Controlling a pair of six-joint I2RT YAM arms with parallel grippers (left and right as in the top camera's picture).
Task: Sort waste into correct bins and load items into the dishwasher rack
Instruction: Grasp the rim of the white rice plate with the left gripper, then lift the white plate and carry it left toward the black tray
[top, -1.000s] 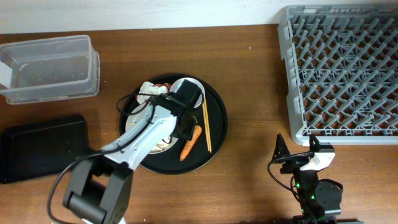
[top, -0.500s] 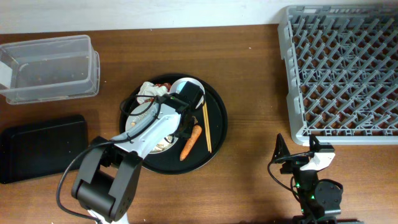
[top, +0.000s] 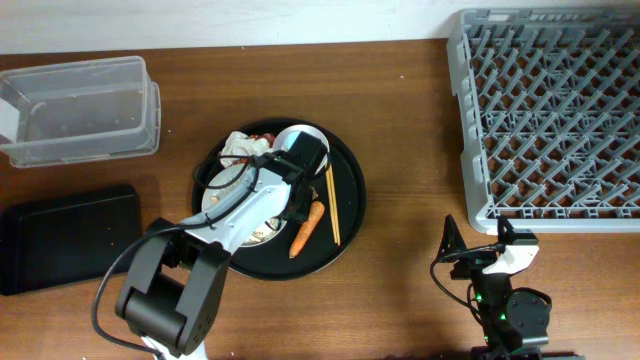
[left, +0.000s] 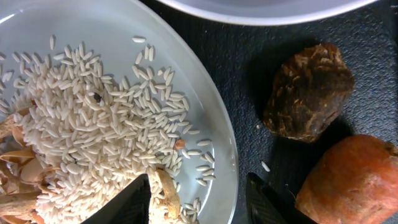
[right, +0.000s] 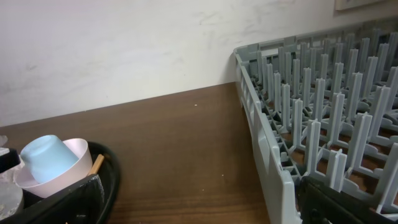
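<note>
The left fingers (left: 127, 208) stand partly apart astride the rim of the white plate (left: 208, 112), one over the rice (left: 93, 124) and one over the round black tray (left: 249, 74), gripping nothing. A dark scrap (left: 308, 93) and the carrot (left: 348, 180) crowd close beside them. The carrot's long axis slants far-right to near-left, and the chopsticks (top: 331, 205) next to it run almost straight far-to-near. Bare table (top: 410, 130) lies open between tray and rack (top: 550, 110). The right fingers (top: 451, 240) are spread wide and empty near the front edge.
</note>
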